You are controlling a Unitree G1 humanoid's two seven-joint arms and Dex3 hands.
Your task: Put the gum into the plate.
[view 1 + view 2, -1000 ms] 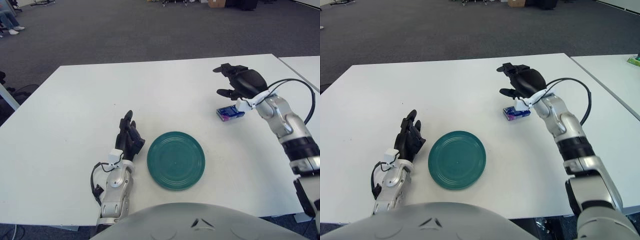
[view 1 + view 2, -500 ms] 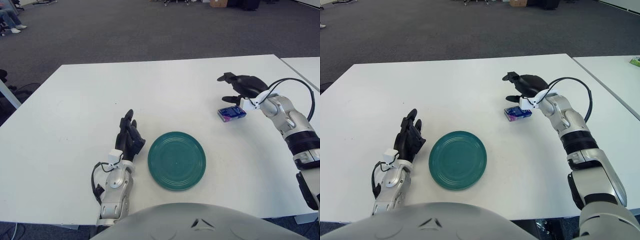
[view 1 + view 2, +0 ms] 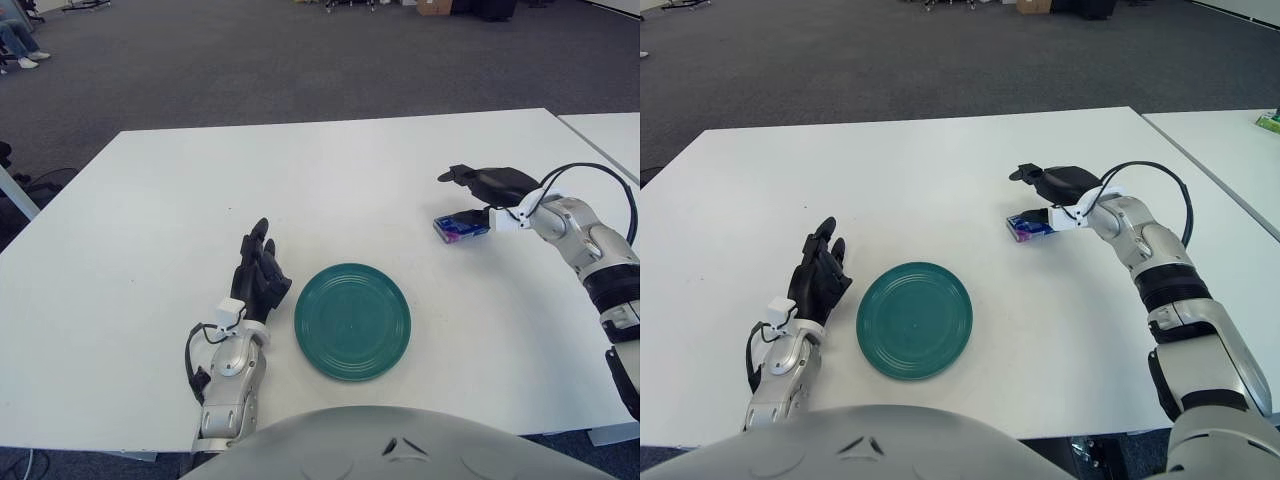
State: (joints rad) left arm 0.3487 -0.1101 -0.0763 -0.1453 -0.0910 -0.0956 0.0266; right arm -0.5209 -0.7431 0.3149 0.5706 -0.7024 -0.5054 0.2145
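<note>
My gum [image 3: 460, 226] is 1 small blue and purple pack lying flat on the white table [image 3: 150, 210], off to my right. My round teal plate [image 3: 352, 320] sits well apart from it, holding nothing.

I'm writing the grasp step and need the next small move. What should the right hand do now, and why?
Probably bring the right hand, still open, nearer to me and down around the gum: it sits low over the pack, which lies flat on the table, right of the plate. Whether the fingers touch the pack is unclear. The left hand shows left of the plate.
</note>
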